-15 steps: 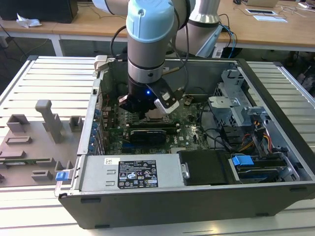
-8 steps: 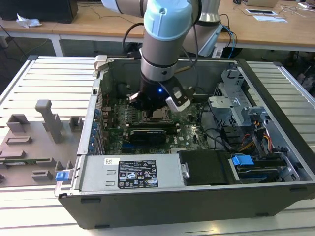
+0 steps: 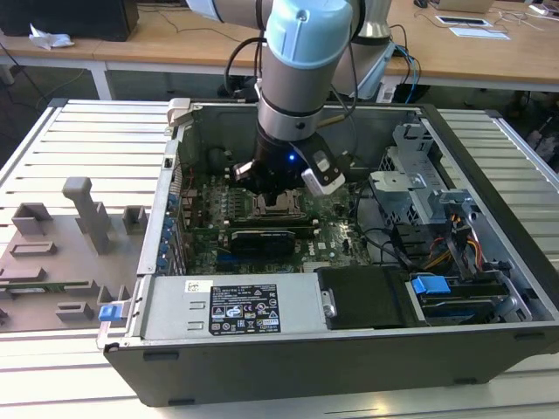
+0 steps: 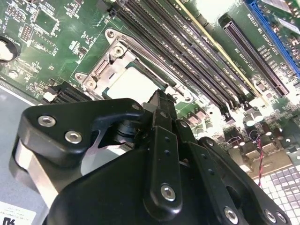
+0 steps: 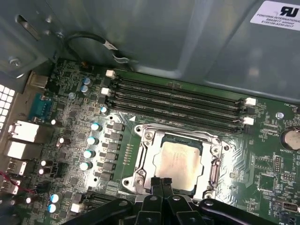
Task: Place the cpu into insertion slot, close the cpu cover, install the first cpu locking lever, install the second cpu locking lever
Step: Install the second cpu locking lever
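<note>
1. Pale slatted metal bench (image 3: 79,131) carries an open dark-grey computer case (image 3: 489,148) lying on its side — a grey moulded fixture tray (image 3: 52,262) sits at the exterior view's left, and the green motherboard (image 5: 75,140) lies on the case floor.
2. Over the board the pale blue and silver robot arm (image 3: 301,61) points straight down, with the black gripper (image 5: 162,183) low above the socket area.
3. Progress, as I judge it: the small flat square cpu with a dull silver-grey metal top (image 5: 176,160) already lies in the square black-framed insertion slot (image 5: 208,187), and the thin silver-grey metal cpu cover with its square window (image 5: 149,157) appears down around it.
4. Whether either locking lever is latched I cannot tell.
5. The jaws look pressed together, gripping nothing.
6. The cpu lies just beyond the fingertips and below them — apart or touching, I cannot say.
</note>
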Controlling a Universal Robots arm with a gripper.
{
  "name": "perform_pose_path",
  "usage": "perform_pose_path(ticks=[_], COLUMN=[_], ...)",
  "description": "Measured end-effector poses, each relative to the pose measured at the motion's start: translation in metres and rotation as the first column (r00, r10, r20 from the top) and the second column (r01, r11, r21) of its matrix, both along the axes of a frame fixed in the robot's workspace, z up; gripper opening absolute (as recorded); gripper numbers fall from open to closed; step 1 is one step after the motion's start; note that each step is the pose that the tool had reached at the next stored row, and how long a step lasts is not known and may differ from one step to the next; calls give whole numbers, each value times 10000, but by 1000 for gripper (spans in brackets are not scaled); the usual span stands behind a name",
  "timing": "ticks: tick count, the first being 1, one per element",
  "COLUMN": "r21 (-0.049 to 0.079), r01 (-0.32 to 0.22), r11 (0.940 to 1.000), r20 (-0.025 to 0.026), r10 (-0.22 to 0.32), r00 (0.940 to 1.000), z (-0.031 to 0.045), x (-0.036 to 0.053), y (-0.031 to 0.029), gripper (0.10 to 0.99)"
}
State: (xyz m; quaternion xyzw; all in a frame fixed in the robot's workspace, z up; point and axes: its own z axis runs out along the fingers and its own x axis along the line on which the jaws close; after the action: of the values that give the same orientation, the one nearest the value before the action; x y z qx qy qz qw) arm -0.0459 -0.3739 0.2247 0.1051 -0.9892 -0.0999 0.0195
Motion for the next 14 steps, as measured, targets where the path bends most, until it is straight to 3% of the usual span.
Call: perform_pose_path(ticks=[14], r21=[-103], r01=[1], r11=[9999], r20=[-9], r10=[-1], r00=[10000], z=[5], x=[27], y=[39], gripper=[106])
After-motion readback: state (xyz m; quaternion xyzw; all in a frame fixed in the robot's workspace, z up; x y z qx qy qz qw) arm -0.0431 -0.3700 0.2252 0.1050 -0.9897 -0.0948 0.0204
